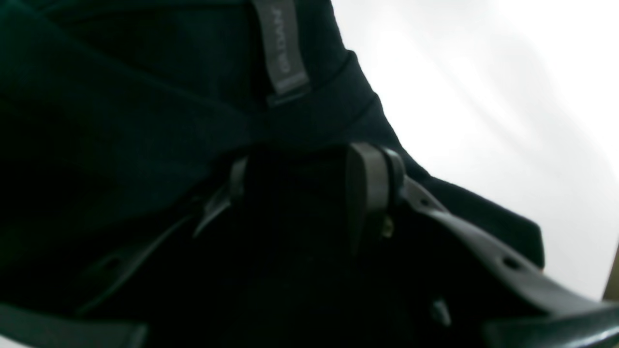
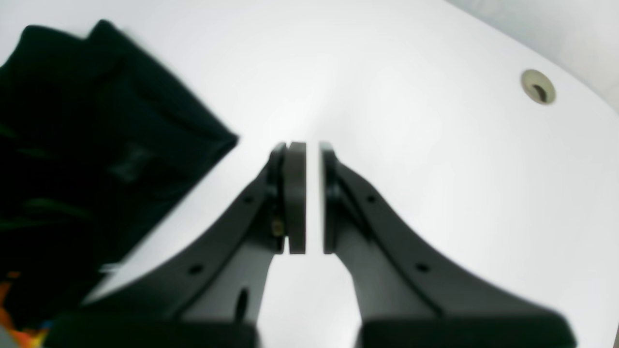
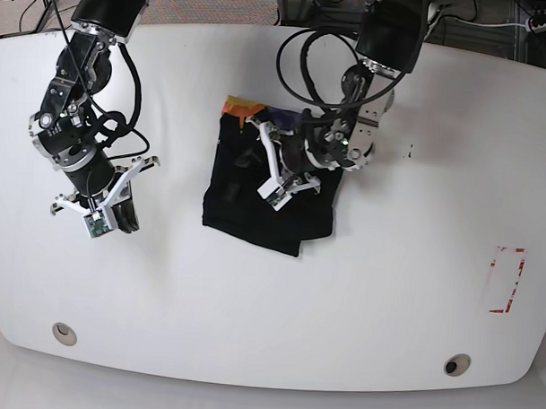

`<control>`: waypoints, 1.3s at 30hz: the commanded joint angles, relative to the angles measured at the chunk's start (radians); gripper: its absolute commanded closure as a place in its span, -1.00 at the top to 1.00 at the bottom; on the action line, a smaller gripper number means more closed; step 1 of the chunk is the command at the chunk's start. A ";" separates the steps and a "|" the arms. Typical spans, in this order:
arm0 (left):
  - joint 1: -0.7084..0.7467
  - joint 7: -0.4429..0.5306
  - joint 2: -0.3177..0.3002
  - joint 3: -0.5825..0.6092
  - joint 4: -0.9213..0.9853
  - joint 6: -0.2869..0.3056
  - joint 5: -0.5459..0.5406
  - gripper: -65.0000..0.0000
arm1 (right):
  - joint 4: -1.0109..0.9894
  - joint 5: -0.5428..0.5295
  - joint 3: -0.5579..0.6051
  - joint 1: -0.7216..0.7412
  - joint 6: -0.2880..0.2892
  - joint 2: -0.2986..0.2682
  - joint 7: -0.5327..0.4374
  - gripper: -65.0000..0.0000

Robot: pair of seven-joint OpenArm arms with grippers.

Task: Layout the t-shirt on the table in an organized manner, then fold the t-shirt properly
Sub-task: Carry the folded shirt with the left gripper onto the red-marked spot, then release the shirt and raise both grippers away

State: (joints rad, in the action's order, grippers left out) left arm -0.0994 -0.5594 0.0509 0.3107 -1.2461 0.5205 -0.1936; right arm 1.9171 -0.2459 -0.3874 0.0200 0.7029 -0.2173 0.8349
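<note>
**A:** Left wrist first. What am I over?

**B:** You're right on top of the t-shirt point(image 1: 145, 121). Dark cloth fills the frame, with the grey neck label point(image 1: 283, 48) just beyond the left gripper point(image 1: 304, 188). The table point(image 1: 508, 96) shows bare on the right side only. I see one finger point(image 1: 370, 188) clearly and the other only faintly. They stand apart with black fabric between them, but I cannot tell whether they are pinching it or just resting on it.

**A:** And my right wrist?

**B:** The right gripper point(image 2: 312, 198) hangs over bare table point(image 2: 411, 145), its pads drawn nearly together with a thin slit left, and holds nothing. The t-shirt point(image 2: 87, 159) lies off to the left of that view, well apart from the fingers. A grommet hole point(image 2: 537, 87) sits far right.

**A:** Base view, then. Which arm is nearer?

**B:** The left, plainly. The left gripper point(image 3: 279, 173) is down on the middle of the t-shirt point(image 3: 246, 212), which is folded into a fairly neat rectangle near the table's point(image 3: 359, 306) centre. The right gripper point(image 3: 102, 212) is off to the side of the cloth, clear of it. I'd judge the next move belongs to the left arm, with the right having to travel across to reach the near edge.
</note>
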 commanded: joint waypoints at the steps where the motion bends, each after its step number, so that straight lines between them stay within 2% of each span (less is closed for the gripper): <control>1: 0.014 -0.184 -0.098 -0.021 -0.036 -0.023 0.092 -0.26 | 0.022 -0.011 -0.005 0.018 -0.005 -0.014 -0.025 -0.87; 2: 0.026 -0.221 -0.141 -0.043 -0.074 -0.006 0.092 -0.26 | 0.022 -0.011 -0.006 0.018 -0.005 -0.014 -0.025 -0.87; 5: 0.050 -0.276 -0.208 -0.104 -0.148 0.042 0.092 -0.26 | 0.022 -0.011 -0.006 0.016 -0.005 -0.012 -0.025 -0.87; 12: 0.097 -0.325 -0.342 -0.279 -0.243 0.178 0.099 -0.26 | 0.022 -0.011 -0.006 0.010 -0.005 -0.009 -0.021 -0.87; 18: 0.120 -0.357 -0.461 -0.388 -0.246 0.178 0.099 -0.26 | 0.023 -0.011 -0.005 -0.001 -0.005 -0.009 -0.021 -0.87; 26: 0.191 -0.357 -0.560 -0.483 -0.248 0.178 0.099 -0.26 | 0.023 -0.011 -0.006 -0.005 -0.005 -0.009 -0.021 -0.87; 30: 0.240 -0.357 -0.584 -0.534 -0.245 0.178 0.099 -0.26 | 0.023 -0.011 -0.006 -0.005 -0.005 -0.009 -0.021 -0.87; 39: 0.343 -0.357 -0.596 -0.678 -0.246 0.178 0.098 -0.26 | 0.049 -0.011 -0.008 -0.007 -0.005 -0.009 -0.021 -0.87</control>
State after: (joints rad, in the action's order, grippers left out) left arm 0.2237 -0.8745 -0.5278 -0.3477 -1.4906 0.6971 -0.1268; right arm 1.9427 -0.2409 -0.3912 -0.0010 0.6998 -0.2134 0.8410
